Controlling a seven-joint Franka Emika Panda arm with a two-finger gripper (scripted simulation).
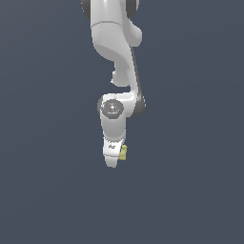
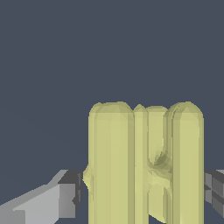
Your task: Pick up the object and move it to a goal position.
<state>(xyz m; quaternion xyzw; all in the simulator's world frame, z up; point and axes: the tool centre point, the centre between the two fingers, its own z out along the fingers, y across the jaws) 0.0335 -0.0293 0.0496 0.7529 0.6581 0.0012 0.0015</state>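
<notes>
The object is a pale yellow-green ridged block, and it fills the space between my fingers in the wrist view. My gripper is shut on it, with one grey finger pad against one side and the other pad against the opposite side. In the exterior view the white gripper points down below the arm. Only a small part of the object shows, at the gripper's edge on the exterior view's right. I cannot tell whether the object touches the floor.
The plain dark grey-blue floor surrounds the arm on all sides. The white arm reaches down from the top of the exterior view. No other objects or markers show.
</notes>
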